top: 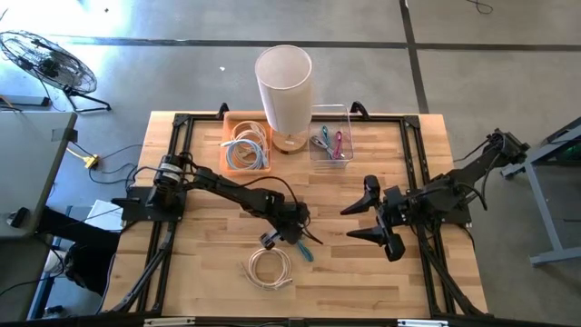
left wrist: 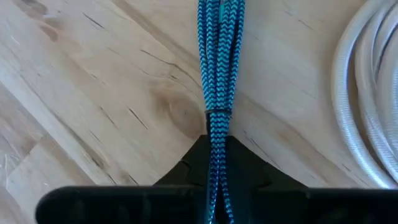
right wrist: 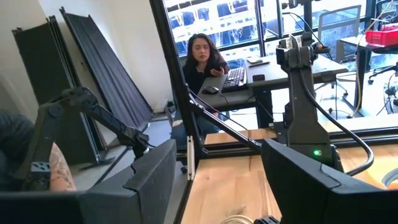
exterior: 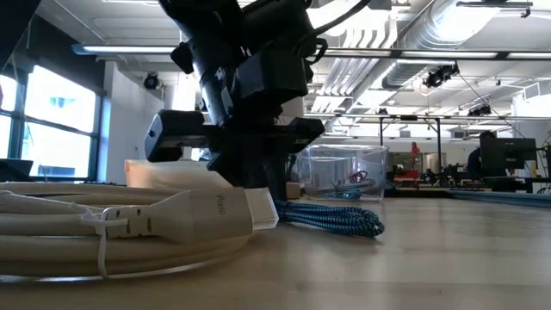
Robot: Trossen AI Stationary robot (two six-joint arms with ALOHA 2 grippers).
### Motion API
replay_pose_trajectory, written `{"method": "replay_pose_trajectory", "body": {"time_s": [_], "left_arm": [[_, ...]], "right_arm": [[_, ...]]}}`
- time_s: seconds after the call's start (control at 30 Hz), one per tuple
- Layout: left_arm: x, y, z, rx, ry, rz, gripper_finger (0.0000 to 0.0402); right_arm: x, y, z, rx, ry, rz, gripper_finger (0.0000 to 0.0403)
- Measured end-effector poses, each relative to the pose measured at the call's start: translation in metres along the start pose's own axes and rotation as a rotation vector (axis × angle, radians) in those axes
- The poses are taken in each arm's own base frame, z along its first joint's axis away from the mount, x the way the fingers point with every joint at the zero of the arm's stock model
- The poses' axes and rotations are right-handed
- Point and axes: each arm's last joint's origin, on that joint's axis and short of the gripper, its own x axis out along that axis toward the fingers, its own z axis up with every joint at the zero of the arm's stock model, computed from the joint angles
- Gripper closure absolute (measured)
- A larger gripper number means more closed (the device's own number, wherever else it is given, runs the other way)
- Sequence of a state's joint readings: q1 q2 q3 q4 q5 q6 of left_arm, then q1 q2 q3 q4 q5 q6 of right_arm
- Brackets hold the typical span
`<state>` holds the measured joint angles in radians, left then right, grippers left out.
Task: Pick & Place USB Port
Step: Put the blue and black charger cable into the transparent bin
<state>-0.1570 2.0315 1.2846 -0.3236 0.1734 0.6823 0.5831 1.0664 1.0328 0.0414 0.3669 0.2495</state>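
Observation:
A bundled blue braided cable (top: 306,248) lies on the wooden table, also showing in the left wrist view (left wrist: 219,56) and the low view (exterior: 337,219). My left gripper (top: 292,231) stands over one end of it, shut on the bundle (left wrist: 216,149). Just near of it a coiled white cable (top: 270,268) with a tie and a plug (exterior: 215,215) rests flat on the table. My right gripper (top: 368,221) hangs open to the right of the blue cable, touching nothing (right wrist: 217,186). My left gripper pinches the blue cable bundle between its two fingers, just behind the dark tie band (left wrist: 217,121) near one end. Several strands run together through the hold, lying along the fingers. The fingers come down from above, and the far part of the bundle (exterior: 344,222) lies on the table.
At the table's far edge stand an orange bin of white cables (top: 245,143), a tall white cylinder (top: 284,86) and a clear bin of coloured cables (top: 329,143). A black frame (top: 182,123) rims the table. A person sits beyond it (right wrist: 202,56).

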Motion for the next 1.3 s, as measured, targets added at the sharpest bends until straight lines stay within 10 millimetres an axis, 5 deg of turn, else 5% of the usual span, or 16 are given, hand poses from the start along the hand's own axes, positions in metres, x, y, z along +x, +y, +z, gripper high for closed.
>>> {"method": "replay_pose_trajectory", "body": {"time_s": [0.37,0.7,0.97,1.3], "left_arm": [[-0.029,-0.003,0.004,-0.095,0.020,0.012,0.0386],[-0.132,-0.005,0.024,-0.150,-0.063,0.233,0.0387],[-0.220,-0.011,0.039,-0.274,-0.381,0.432,0.0387],[-0.264,-0.016,0.070,-0.301,-0.810,0.573,0.0387]], "right_arm": [[0.000,0.000,0.000,-0.055,0.001,0.007,0.0174],[0.000,0.000,0.000,-0.172,0.002,0.008,0.0174],[0.000,-0.001,0.000,-0.278,0.004,-0.022,0.0174],[-0.006,0.003,0.004,-0.589,-0.030,-0.075,0.0174]]}}
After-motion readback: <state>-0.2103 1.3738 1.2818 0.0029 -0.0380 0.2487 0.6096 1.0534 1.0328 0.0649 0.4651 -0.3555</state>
